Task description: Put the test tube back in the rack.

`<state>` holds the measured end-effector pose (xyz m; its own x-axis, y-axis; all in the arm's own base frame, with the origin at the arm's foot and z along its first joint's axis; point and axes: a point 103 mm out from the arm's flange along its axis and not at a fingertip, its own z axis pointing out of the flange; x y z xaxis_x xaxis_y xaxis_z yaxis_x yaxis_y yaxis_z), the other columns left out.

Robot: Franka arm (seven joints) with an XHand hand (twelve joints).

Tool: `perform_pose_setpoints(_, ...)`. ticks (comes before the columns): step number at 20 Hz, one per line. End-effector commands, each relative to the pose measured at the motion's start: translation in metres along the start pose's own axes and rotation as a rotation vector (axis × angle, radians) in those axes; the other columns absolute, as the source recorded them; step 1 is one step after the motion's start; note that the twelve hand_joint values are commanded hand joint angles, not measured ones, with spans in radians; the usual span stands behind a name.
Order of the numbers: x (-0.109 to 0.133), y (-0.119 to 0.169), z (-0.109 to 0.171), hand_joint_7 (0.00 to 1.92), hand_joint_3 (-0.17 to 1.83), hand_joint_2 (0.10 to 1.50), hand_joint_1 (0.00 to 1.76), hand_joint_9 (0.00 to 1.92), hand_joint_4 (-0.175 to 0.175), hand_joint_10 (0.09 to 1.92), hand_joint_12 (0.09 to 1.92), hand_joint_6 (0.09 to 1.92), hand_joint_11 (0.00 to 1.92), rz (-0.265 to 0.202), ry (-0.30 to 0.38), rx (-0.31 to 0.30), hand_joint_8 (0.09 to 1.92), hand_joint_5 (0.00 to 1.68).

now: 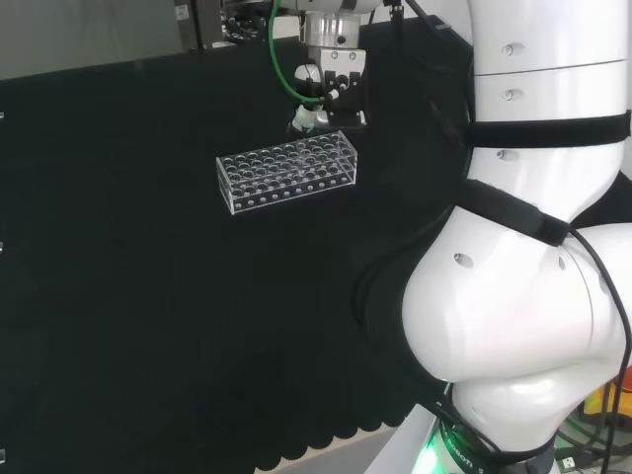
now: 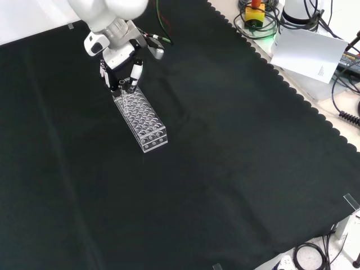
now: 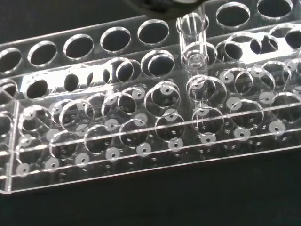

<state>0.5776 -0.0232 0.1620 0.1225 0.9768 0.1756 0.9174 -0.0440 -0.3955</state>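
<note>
One clear rack (image 1: 286,170), one test tube (image 3: 193,37), one hand (image 2: 122,66), one black cloth (image 2: 225,169)

Clear test tube (image 3: 194,44) upright in clear rack (image 3: 141,141) hole.

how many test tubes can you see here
1. A clear test tube stands over a hole in the clear rack, at the rack end under the robot hand. Others may go unseen, since the ware is clear.
</note>
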Motion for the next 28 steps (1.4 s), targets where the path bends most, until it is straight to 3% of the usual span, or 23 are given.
perform_pose_setpoints(1,-0.003,-0.003,-0.007,0.64,-0.17,0.94,1.08,0.74,-0.017,0.9,1.46,0.54,0.41,-0.035,0.079,0.033,0.99,0.84)
perform_pose_setpoints(5,-0.003,-0.004,-0.011,0.4,-0.17,0.94,1.07,0.57,0.027,0.92,1.51,0.59,0.26,-0.045,0.079,0.022,0.96,0.71)
perform_pose_setpoints(13,0.001,-0.015,-0.034,0.2,-0.17,0.93,1.07,0.43,0.062,0.94,1.55,0.53,0.16,-0.077,0.081,-0.056,0.93,0.53)
perform_pose_setpoints(28,0.021,-0.1,-0.113,0.15,-0.17,0.93,1.07,0.39,0.072,0.96,1.58,0.4,0.08,-0.104,0.096,-0.215,0.93,0.48)
